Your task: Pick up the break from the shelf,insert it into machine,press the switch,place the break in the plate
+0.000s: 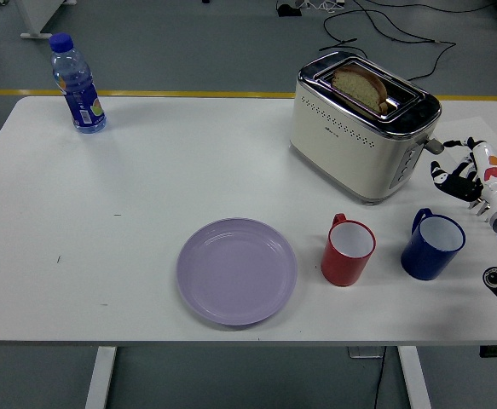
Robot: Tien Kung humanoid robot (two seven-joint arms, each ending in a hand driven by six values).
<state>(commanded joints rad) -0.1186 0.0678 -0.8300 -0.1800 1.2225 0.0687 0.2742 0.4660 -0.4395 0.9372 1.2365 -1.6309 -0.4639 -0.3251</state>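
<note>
The robot's right hand (463,173) is cut off by the right edge; beyond it, the tan bread slice (360,86) sits half-hidden in the cream toaster (363,128).
</note>
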